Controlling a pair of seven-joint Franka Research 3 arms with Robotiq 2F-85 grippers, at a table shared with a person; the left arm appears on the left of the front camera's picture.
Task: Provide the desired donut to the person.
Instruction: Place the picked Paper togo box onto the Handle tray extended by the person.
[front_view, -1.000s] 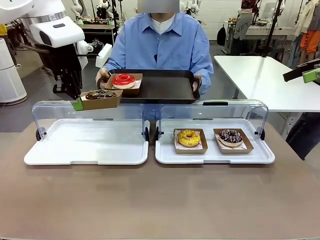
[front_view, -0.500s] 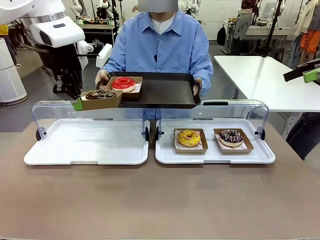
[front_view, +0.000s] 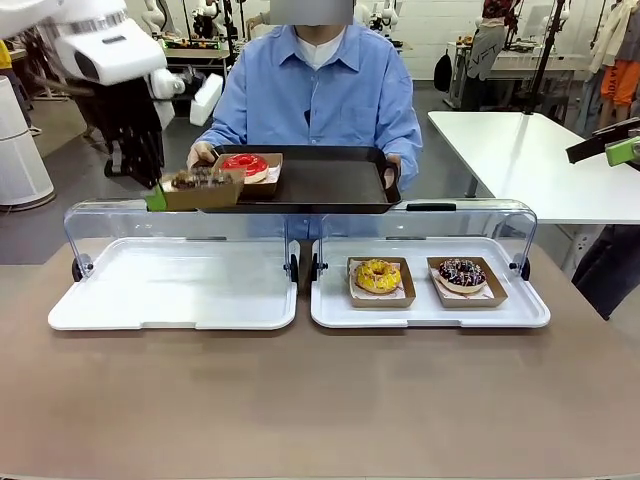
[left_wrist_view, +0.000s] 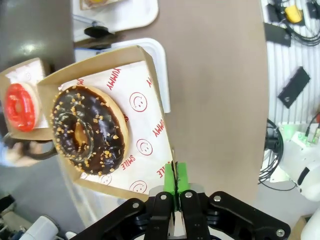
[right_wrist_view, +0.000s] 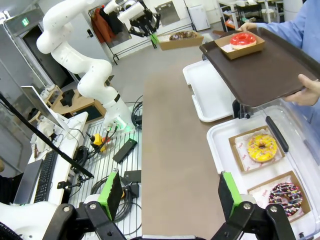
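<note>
Chocolate donut (left_wrist_view: 90, 131) sits boxed beyond the clamped left hand (left_wrist_view: 175, 182).

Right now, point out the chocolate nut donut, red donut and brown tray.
chocolate nut donut (left_wrist_view: 90, 131), left wrist view, glazed top.
red donut (front_view: 246, 163), front view, icing ring.
brown tray (front_view: 330, 180), front view, bare floor.

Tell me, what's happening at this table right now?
The left gripper is shut on the edge of a cardboard tray holding a chocolate nut donut, lifted beside the brown tray that the person holds out. A red donut already sits on that tray. A yellow donut and a sprinkled chocolate donut remain in the right display case. The right gripper hangs open, off to the side.
</note>
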